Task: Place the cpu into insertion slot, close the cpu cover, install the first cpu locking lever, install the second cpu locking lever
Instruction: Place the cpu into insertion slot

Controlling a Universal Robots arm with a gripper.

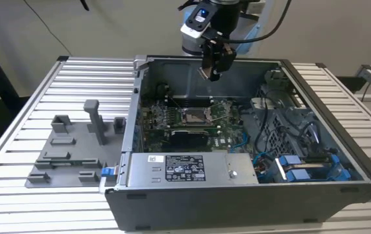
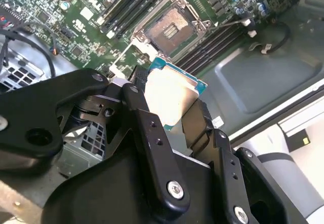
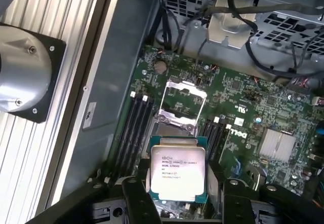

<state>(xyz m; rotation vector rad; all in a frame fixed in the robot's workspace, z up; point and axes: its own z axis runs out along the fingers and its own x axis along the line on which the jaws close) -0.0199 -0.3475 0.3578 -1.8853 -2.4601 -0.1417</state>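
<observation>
The cpu (image 3: pixel 178 172) is pinched by two opposite edges between the gripper's (image 3: pixel 179 186) black fingers (image 3: pixel 135 193), its printed metal top facing the first wrist view's camera. It is held in the air, well above the green board (image 3: pixel 243 97) and touching nothing else. The slot (image 3: pixel 172 131) lies uncovered below, its dark centre bare. The cover (image 3: pixel 181 100) is swung back off the slot and hinged at one edge, and the board shows through its square cut-out. Black memory sockets (image 3: pixel 135 127) run alongside the slot.

In the exterior view the gripper hangs at 12 o'clock from the slot, up near the rear rim of the open case (image 1: pixel 237 204). A labelled power supply (image 1: pixel 185 168) sits at 6 o'clock from the slot, with blue-tabbed drive bays (image 1: pixel 302 168) at 4 o'clock. The case rests on a slatted metal table (image 1: pixel 341 97). A grey fixture (image 1: pixel 68 151) lies on the table at 9 o'clock from the case.
</observation>
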